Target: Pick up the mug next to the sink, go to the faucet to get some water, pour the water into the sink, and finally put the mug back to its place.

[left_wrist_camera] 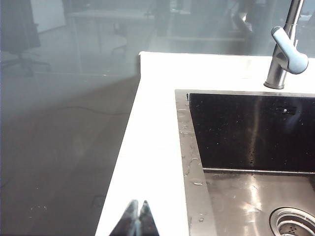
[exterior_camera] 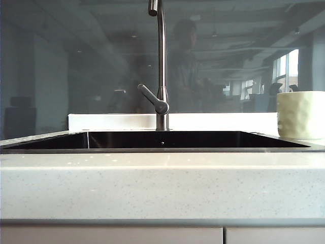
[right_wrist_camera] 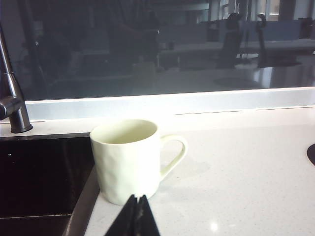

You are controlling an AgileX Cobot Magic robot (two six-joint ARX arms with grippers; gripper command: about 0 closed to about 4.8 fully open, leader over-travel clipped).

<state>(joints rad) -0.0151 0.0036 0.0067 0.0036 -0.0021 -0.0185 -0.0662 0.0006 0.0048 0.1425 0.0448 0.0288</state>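
I see the pale cream-green dimpled ceramic mug (right_wrist_camera: 127,160) standing upright on the speckled white stone countertop (right_wrist_camera: 246,167), just beside the right rim of the wide black-walled rectangular sink (left_wrist_camera: 236,142), handle pointing away from the basin. The tall brushed-steel faucet (exterior_camera: 161,66) stands behind the sink's back edge, its lever angled left in the exterior view. My right gripper (right_wrist_camera: 135,219) is pinched fully closed, empty, hovering just short of the mug. My left gripper (left_wrist_camera: 136,220) is also closed and empty, over the counter at the sink's left side.
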